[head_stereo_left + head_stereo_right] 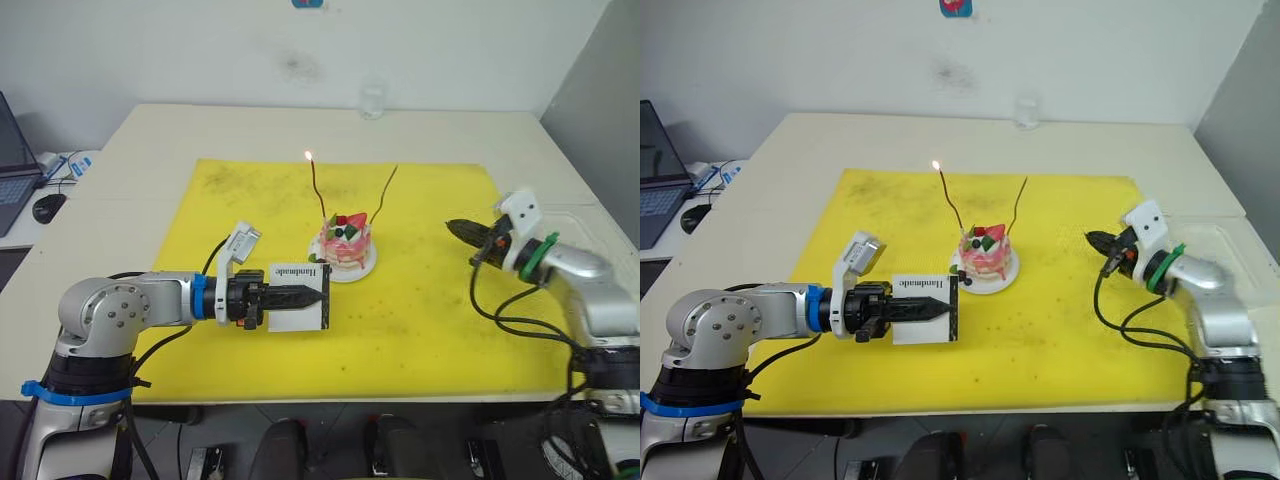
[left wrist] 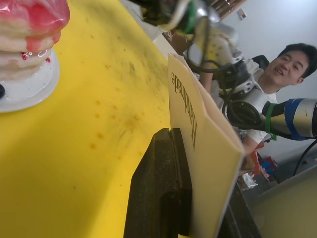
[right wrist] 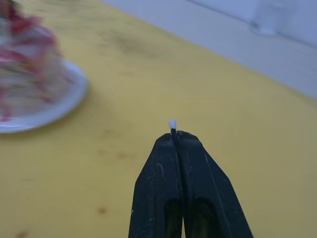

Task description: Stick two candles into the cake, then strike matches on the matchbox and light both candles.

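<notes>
While the left gripper [image 1: 318,297] clamps the matchbox [image 1: 298,298] upright at the cake's [image 1: 343,241] 7 o'clock, the right gripper [image 3: 173,133] pinches a match [image 3: 172,124] at 3 o'clock, with open yellow mat [image 1: 420,310] between.

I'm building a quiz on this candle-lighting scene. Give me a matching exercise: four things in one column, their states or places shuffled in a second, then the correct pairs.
Things:
1. matchbox
2. dark red candle
3. paler candle
4. match

States:
A. stuck in the cake, no flame
B. pale tip poking out of the shut right gripper
C. held on edge over the yellow mat by the left gripper
D. stuck in the cake, burning at its tip

Pairs: 1-C, 2-D, 3-A, 4-B
</notes>
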Available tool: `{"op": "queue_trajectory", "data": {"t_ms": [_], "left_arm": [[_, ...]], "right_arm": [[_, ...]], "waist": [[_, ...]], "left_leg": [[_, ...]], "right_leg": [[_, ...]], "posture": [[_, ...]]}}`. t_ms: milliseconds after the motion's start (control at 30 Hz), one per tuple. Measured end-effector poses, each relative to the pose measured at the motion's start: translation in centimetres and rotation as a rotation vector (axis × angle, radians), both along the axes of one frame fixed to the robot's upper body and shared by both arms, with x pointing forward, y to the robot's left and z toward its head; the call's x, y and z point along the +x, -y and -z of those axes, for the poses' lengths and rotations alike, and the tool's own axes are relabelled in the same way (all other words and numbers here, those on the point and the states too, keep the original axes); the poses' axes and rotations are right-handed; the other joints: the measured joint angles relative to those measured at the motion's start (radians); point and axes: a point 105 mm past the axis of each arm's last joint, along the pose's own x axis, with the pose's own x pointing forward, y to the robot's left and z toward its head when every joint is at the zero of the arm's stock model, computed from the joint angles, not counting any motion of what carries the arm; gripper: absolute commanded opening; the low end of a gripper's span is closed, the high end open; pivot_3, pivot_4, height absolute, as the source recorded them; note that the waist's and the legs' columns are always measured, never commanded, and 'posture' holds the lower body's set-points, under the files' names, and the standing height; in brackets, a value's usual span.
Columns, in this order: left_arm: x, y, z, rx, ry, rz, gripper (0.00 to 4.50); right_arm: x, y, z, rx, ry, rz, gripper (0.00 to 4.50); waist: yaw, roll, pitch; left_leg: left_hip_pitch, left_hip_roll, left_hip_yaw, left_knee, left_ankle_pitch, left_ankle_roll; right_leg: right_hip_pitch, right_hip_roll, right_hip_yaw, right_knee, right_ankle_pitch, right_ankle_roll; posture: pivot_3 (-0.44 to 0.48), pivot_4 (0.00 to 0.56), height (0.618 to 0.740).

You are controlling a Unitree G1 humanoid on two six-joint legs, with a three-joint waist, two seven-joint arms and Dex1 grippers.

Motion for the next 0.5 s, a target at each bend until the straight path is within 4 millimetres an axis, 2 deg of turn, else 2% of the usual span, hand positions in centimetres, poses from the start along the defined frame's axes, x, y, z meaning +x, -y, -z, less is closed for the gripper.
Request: {"op": "queue_trajectory", "data": {"t_ms": [100,200,267,367,500], "left_arm": [[0.4,0.1,-0.2,-0.012,-0.002,-0.002,0.0],[0.7,0.4,-0.6,-0.027,-0.001,0.005,0.0],[0.9,0.6,-0.7,-0.028,-0.008,0.012,0.0],[1.1,0.7,-0.7,-0.034,-0.02,0.014,0.0],[1.1,0.9,-0.7,-0.034,-0.021,0.023,0.0]], "right_arm": [[-3.5,-2.8,-2.3,-0.063,0.033,-0.212,0.03],[-7.3,-6.6,-2.9,-0.11,0.069,-0.451,0.03],[-9.4,-8.4,-2.6,-0.147,0.104,-0.578,0.03],[-10.6,-10.1,-2.2,-0.184,0.167,-0.656,0.03],[-9.8,-11.2,-0.9,-0.265,0.244,-0.637,0.03]], "waist": [[0.001,0.0,0.0],[0.002,0.0,0.0],[0.003,0.0,0.0],[0.002,0.0,0.0],[0.004,0.0,0.0]], "left_leg": [[0.0,0.0,-0.002,0.0,0.0,0.0],[0.0,0.0,-0.004,0.0,0.0,0.0],[-0.001,0.0,-0.004,0.0,0.0,0.0],[-0.001,0.0,-0.004,0.0,0.0,0.0],[-0.001,-0.001,-0.003,0.002,0.0,0.0]], "right_leg": [[0.0,0.0,-0.002,0.0,0.0,0.0],[0.0,0.0,-0.003,0.0,0.0,0.0],[0.0,0.0,-0.003,0.0,0.0,0.0],[0.0,0.0,-0.002,0.0,0.0,0.0],[0.0,-0.001,-0.002,0.0,0.0,0.0]], "posture": [[0.0,0.15,0.74],[0.0,0.15,0.74],[0.0,0.15,0.74],[0.0,0.15,0.74],[0.0,0.15,0.74]]}}
